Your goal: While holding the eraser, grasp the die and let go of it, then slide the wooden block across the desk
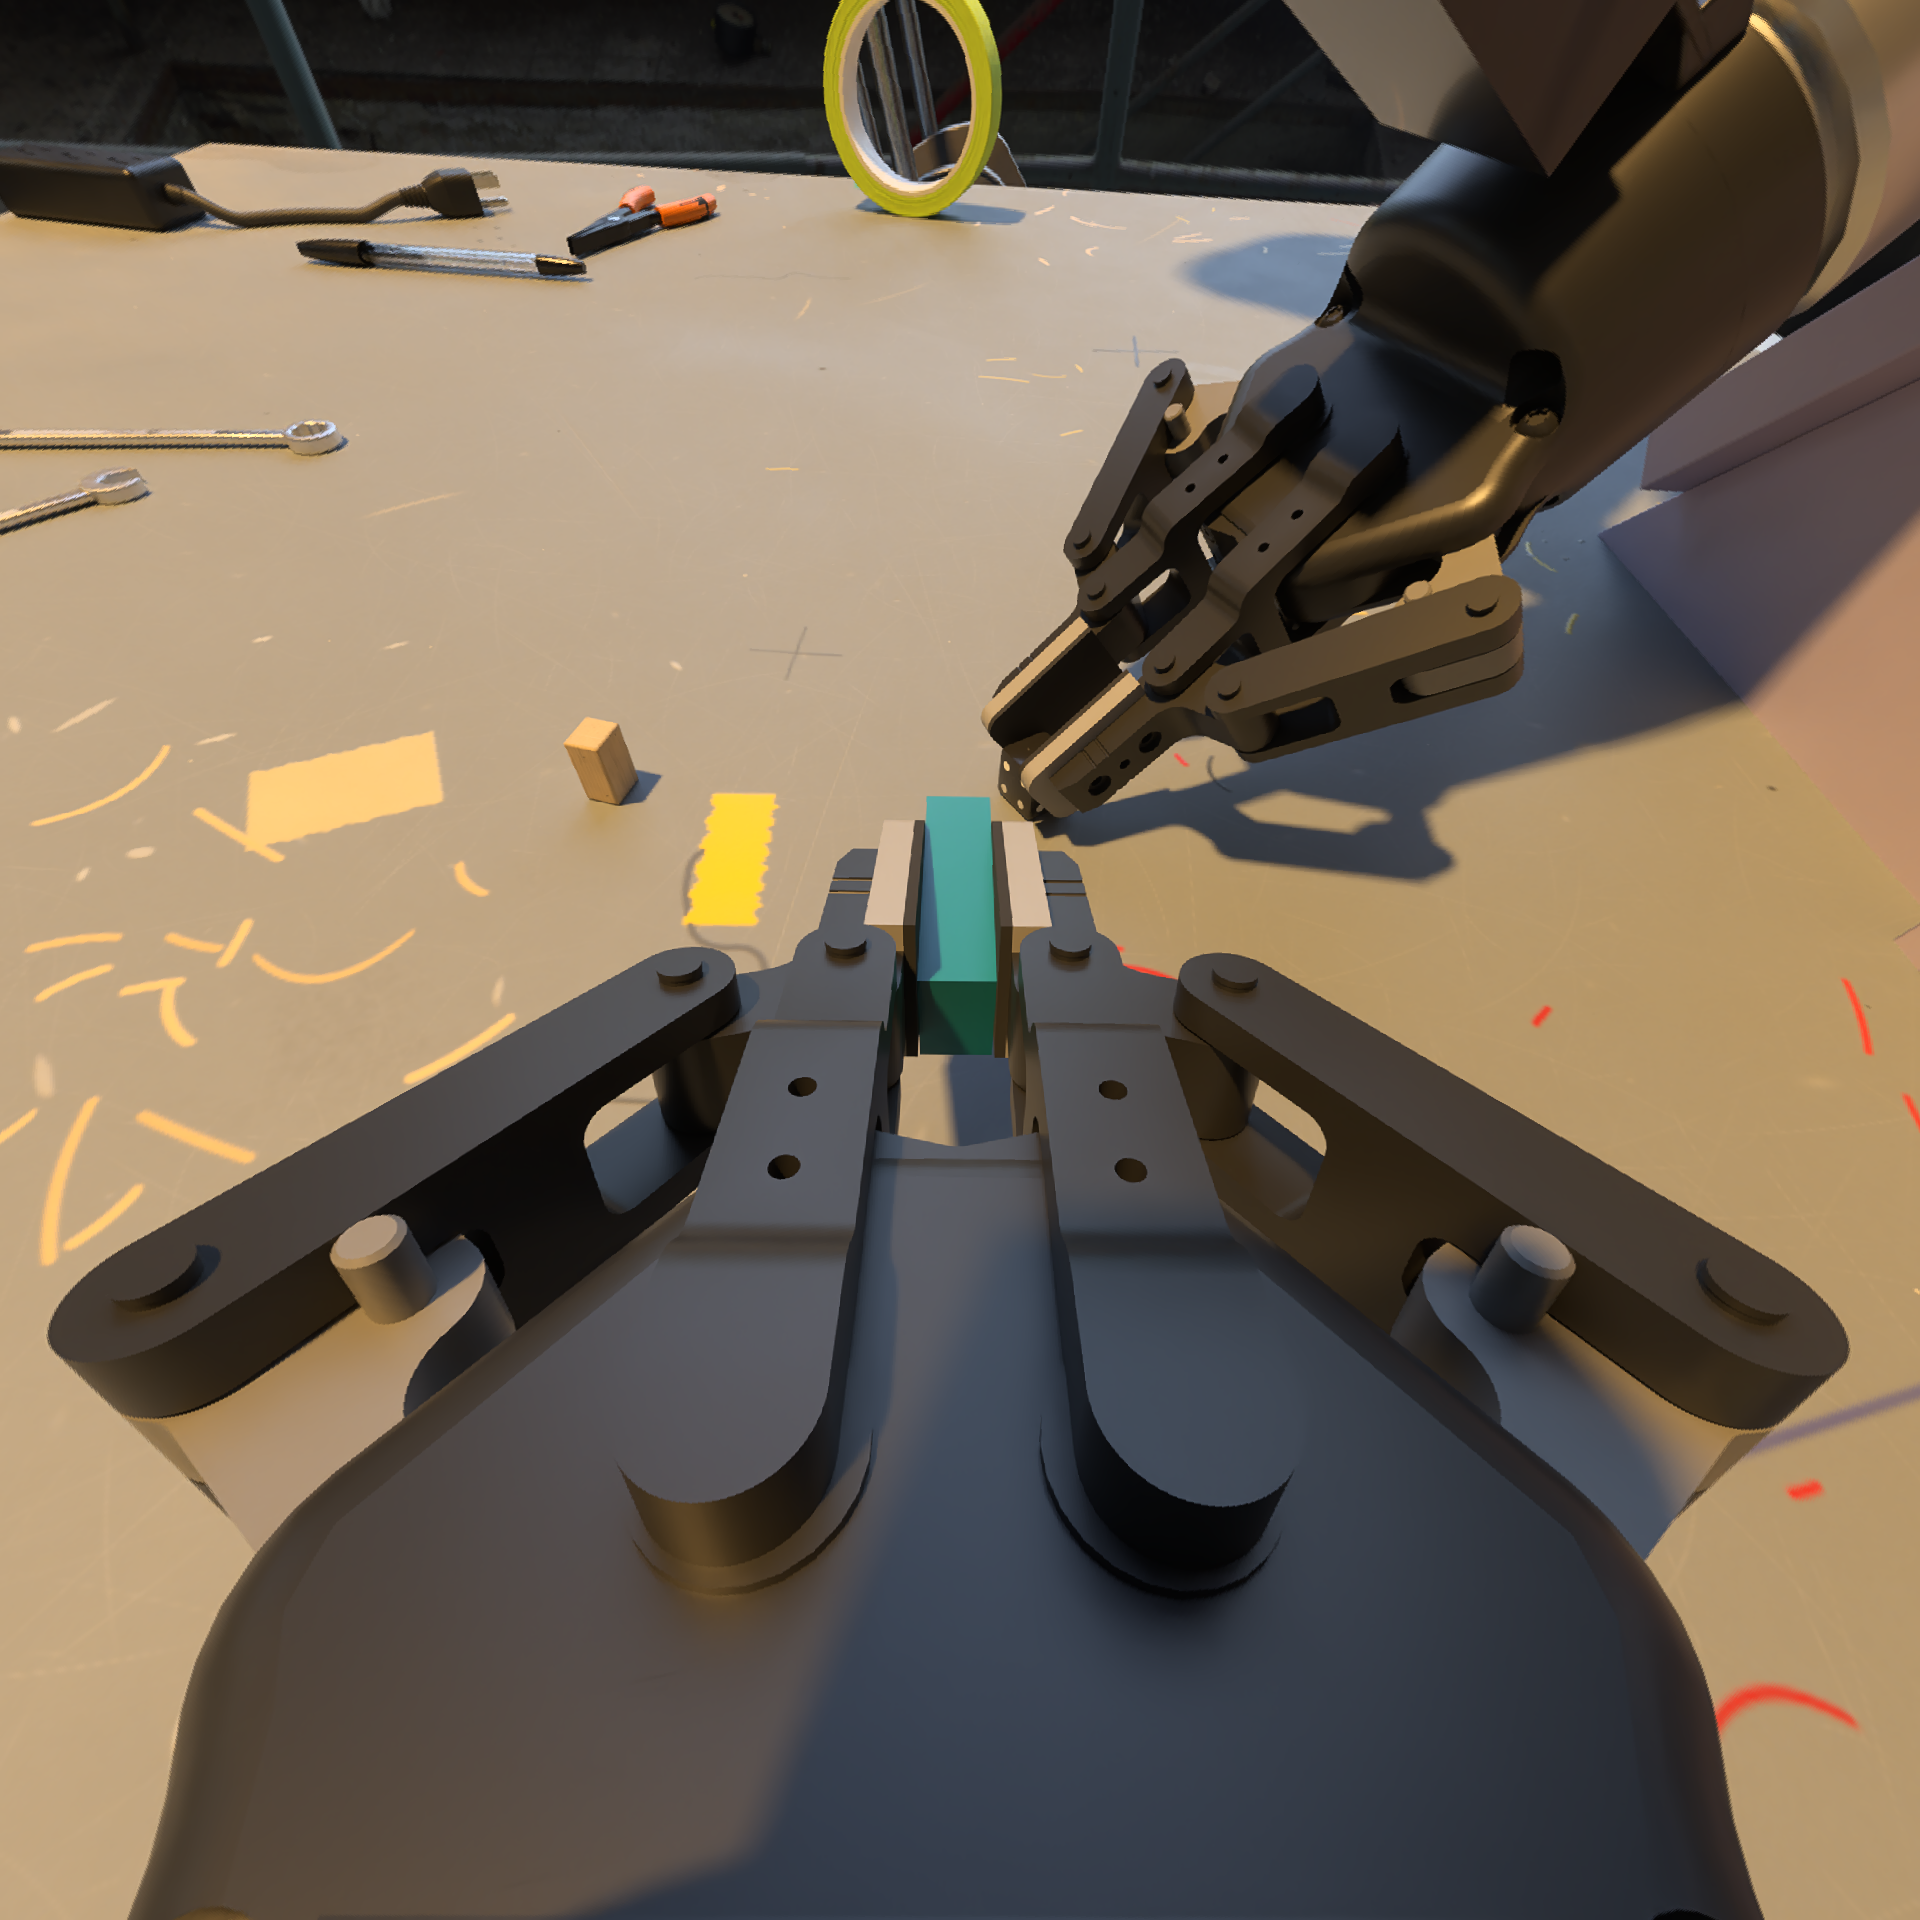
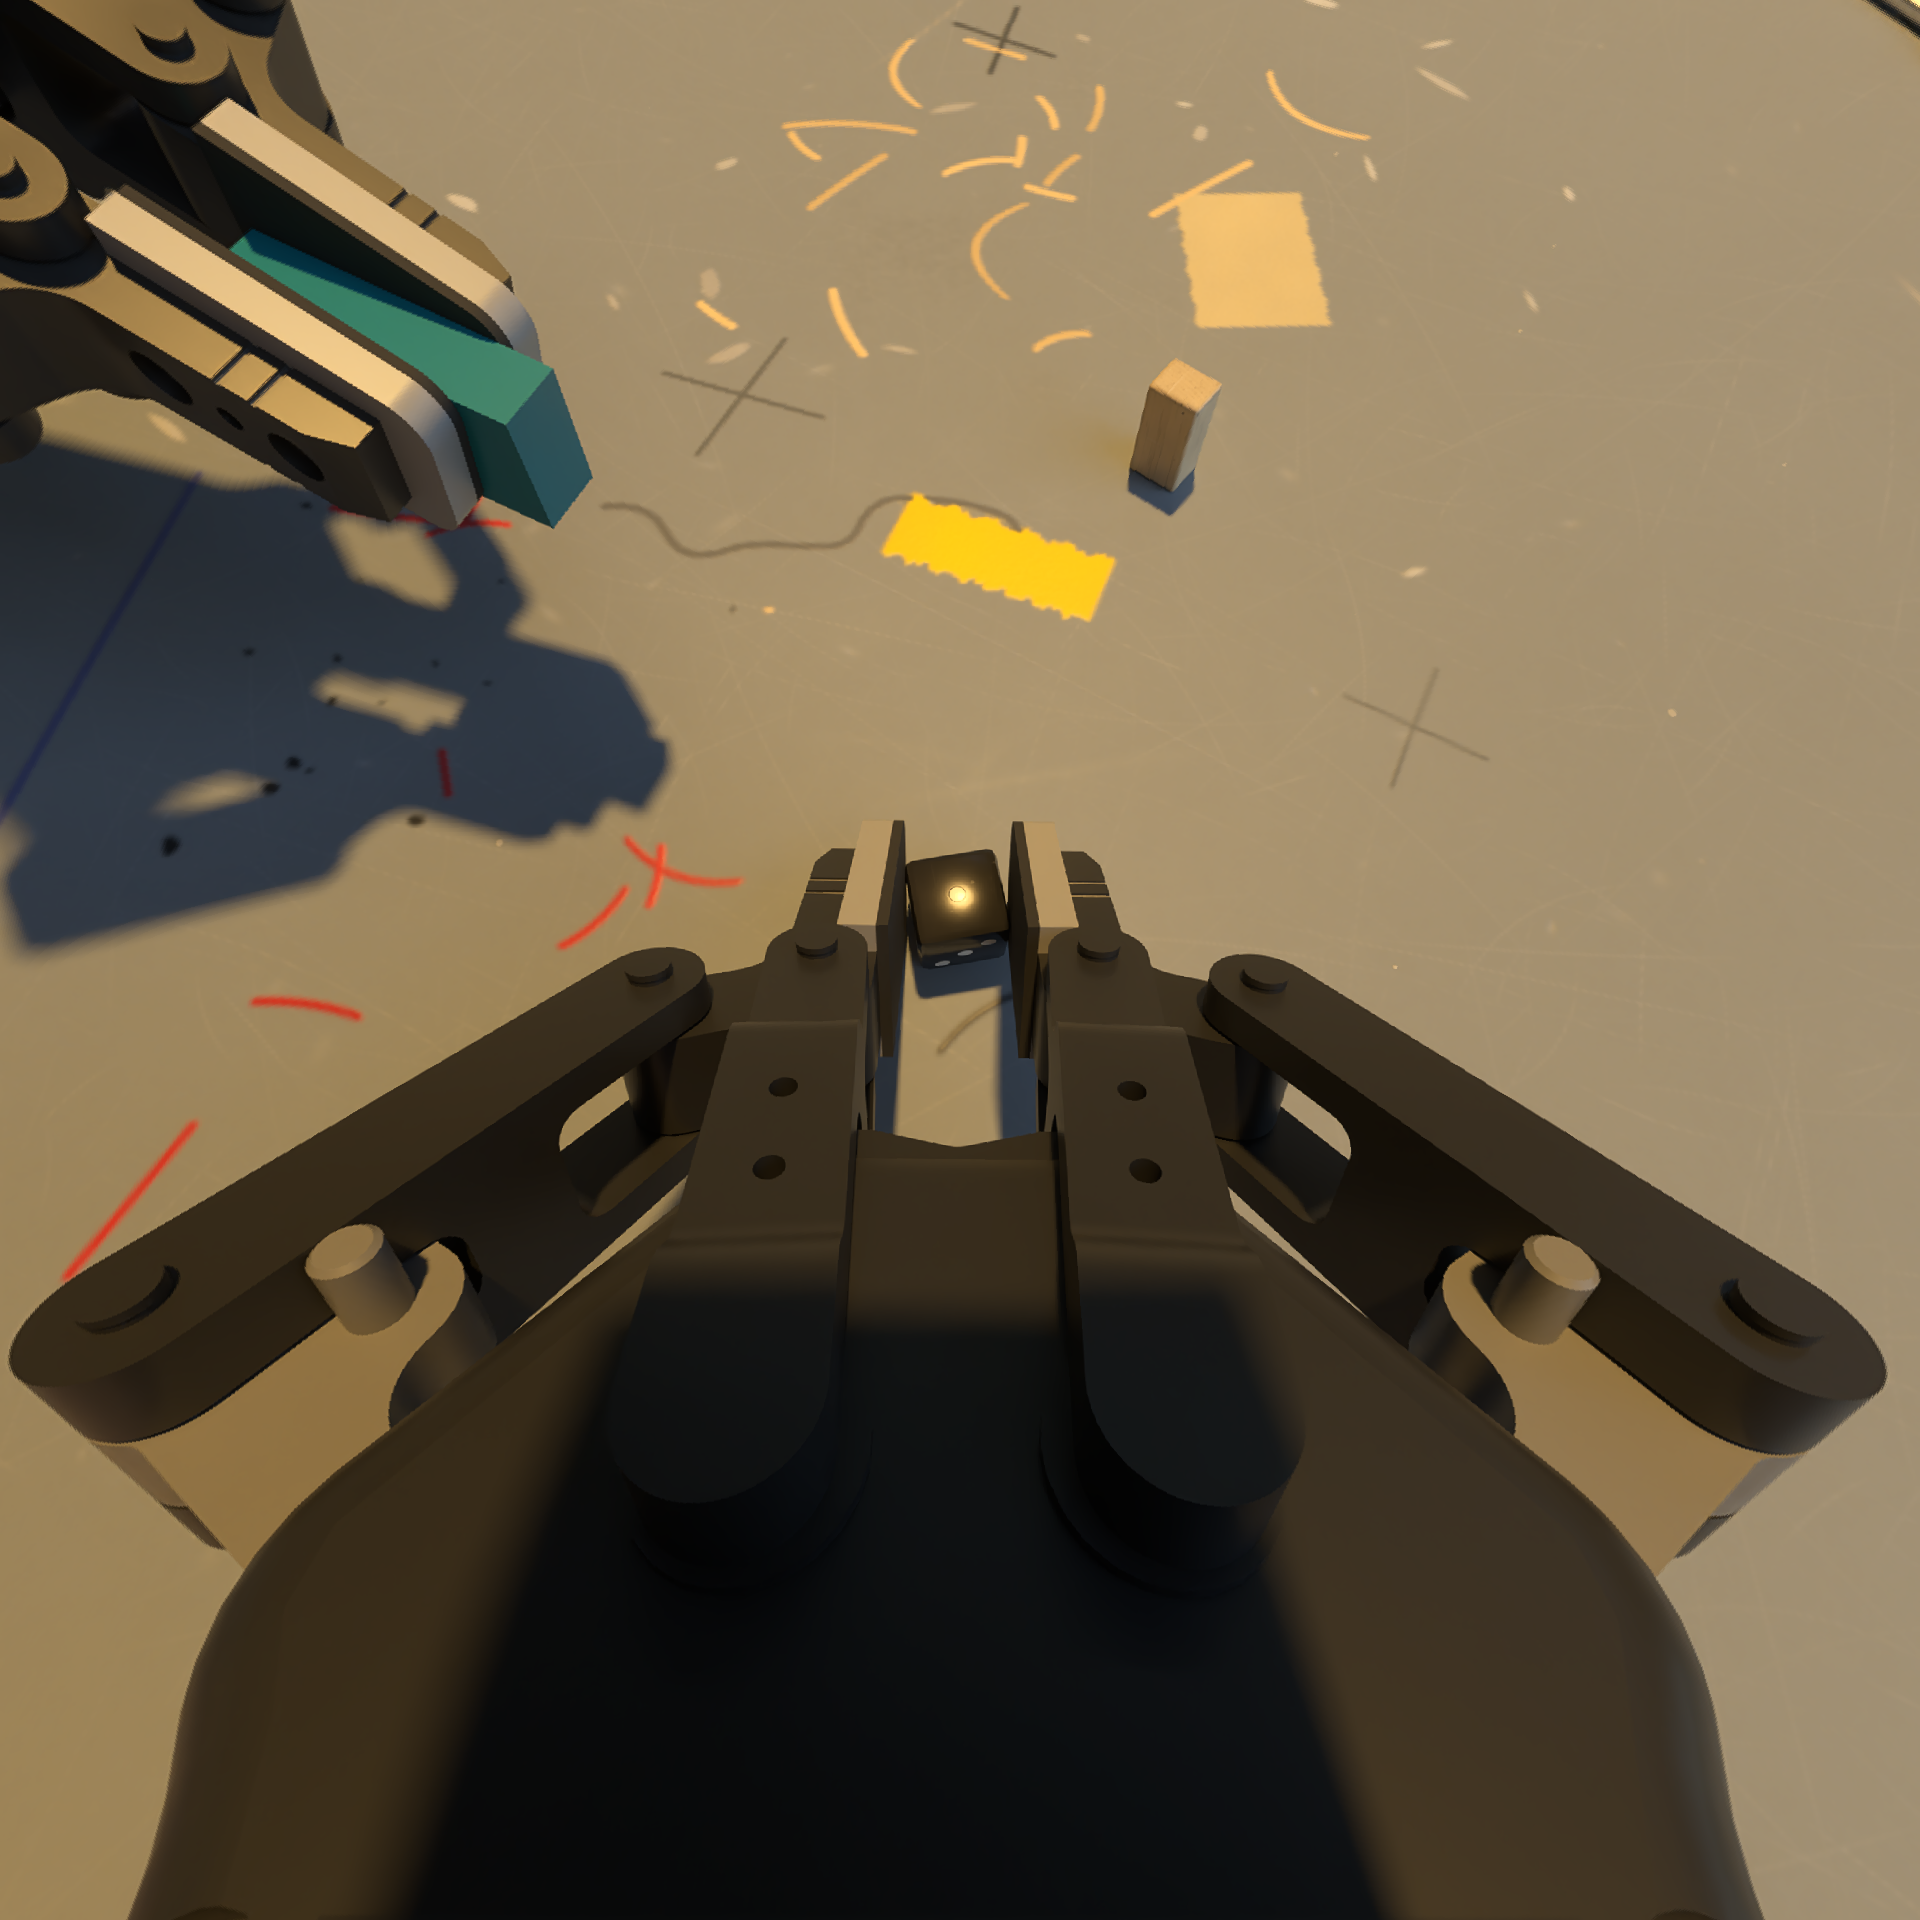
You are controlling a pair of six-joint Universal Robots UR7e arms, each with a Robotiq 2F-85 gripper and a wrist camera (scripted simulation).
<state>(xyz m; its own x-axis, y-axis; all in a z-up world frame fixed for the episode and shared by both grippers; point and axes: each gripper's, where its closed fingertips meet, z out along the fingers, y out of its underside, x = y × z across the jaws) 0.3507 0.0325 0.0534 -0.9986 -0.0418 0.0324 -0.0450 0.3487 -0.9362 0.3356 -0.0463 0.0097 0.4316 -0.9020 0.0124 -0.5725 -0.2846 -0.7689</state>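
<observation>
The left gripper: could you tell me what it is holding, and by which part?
The left gripper holds the teal eraser by its long side faces.

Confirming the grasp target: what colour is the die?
Black with white pips; the die shows best in the right wrist view, between the fingers.
</observation>
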